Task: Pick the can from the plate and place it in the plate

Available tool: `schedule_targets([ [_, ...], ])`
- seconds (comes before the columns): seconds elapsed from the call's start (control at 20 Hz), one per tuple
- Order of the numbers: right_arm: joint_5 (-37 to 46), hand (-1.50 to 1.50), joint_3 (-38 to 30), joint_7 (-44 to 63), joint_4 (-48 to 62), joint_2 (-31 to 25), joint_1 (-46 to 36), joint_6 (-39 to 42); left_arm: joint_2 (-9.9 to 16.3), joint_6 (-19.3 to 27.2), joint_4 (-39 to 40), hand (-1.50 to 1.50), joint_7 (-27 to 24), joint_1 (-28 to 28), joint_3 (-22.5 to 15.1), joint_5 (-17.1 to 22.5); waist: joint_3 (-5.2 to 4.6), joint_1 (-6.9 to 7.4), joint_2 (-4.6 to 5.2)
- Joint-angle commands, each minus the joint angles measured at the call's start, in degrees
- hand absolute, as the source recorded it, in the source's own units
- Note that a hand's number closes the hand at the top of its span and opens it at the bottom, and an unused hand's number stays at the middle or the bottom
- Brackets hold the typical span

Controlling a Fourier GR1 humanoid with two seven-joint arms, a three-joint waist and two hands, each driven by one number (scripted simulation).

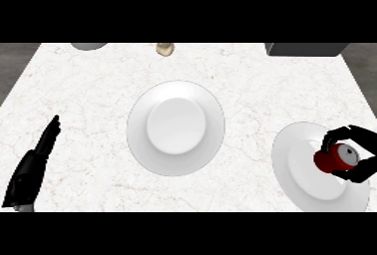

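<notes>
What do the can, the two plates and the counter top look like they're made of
The can, held by the right robot hand, looks like metal: red painted side, pale silvery top. Both plates, the centre plate and the right plate, look like glazed white ceramic, smooth with soft shading. The counter top looks like polished marble or an imitation: white with faint veins.

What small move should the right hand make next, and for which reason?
Probably lift the can straight up. The right hand has its fingers curled round the red can, which seems to be still on the right plate. The middle plate lies to its left with nothing on it, so raising first should clear the rim before moving across.
</notes>
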Motion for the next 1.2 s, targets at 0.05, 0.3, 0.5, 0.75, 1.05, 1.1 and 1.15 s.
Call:
schedule_targets([
  [0.05, 1.1, 1.50, -0.7, -4.8, 1.6, 0.1, -0.5, 2.8, -1.7, -0.5, -2.9, 0.00, 2.8, 0.7, -0.3, -0.9, 0.20, -0.19, 0.06],
  [0.3, 4.3, 1.50, -2.8, 19.2, -0.2, 6.2, -3.5, -19.0, -0.1, -0.8, -3.6, 0.00, 2.2, 1.5, 0.7, -1.0, 0.10, -0.20, -0.24],
  [0.5, 9.6, 1.50, -2.4, 30.9, -3.6, 7.3, -4.3, -32.4, -0.8, -0.4, -2.4, 0.00, 0.7, 2.7, 0.6, -1.3, 0.03, -0.50, -0.42],
  [0.75, 11.1, 1.50, -2.9, 39.3, -15.1, 9.3, -2.6, -39.2, 1.8, -3.2, -3.6, 0.00, 2.6, 2.5, 3.3, 1.2, 0.06, -1.60, -0.67],
  [1.05, 11.3, 1.50, -4.1, 38.2, -31.7, 7.7, -0.1, -44.3, 0.1, -1.9, -2.3, 0.00, 0.0, 3.2, 2.7, -0.5, 0.07, -2.00, -0.65],
  [1.1, 12.0, 1.50, -2.0, 40.1, -36.0, 11.0, 0.6, -45.1, -0.7, -0.5, 0.8, 0.00, -0.1, 0.6, 2.5, -1.6, 0.02, -2.68, -0.66],
  [1.15, 11.3, 1.50, -2.5, 38.7, -39.5, 9.6, 1.6, -44.9, -1.7, -0.6, -2.1, 0.00, -0.7, 4.7, 1.8, -1.2, 0.05, -2.25, -0.85],
])
